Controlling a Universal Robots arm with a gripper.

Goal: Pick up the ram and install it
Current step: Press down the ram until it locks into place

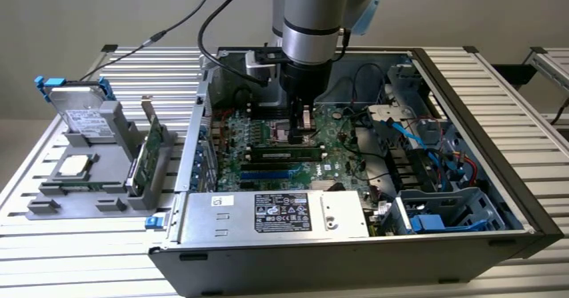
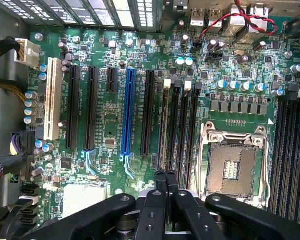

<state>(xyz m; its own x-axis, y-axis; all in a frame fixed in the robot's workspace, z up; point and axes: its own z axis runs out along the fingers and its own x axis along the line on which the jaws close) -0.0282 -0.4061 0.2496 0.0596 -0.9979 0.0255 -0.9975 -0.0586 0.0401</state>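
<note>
The ram (image 1: 284,154) is a long green stick with dark chips, standing in a black slot on the motherboard (image 1: 266,135) inside the open computer case. In the wrist view I see it edge-on as a thin strip (image 2: 164,117) in the first of the black memory slots. My gripper (image 1: 300,135) hangs straight down over the board, just behind the ram in the exterior view. Its two black fingertips (image 2: 160,179) are pressed together over the near end of that slot, and nothing shows between them. My gripper (image 2: 165,176) is shut.
The bare processor socket (image 2: 233,167) lies beside the memory slots. A silver power supply (image 1: 276,215) fills the case's front; blue cables (image 1: 418,135) crowd its right. On the exterior view's left, a grey holder (image 1: 40,208) carries a hard drive (image 1: 82,117), a taller green card (image 1: 153,145) and a silver processor (image 1: 76,167).
</note>
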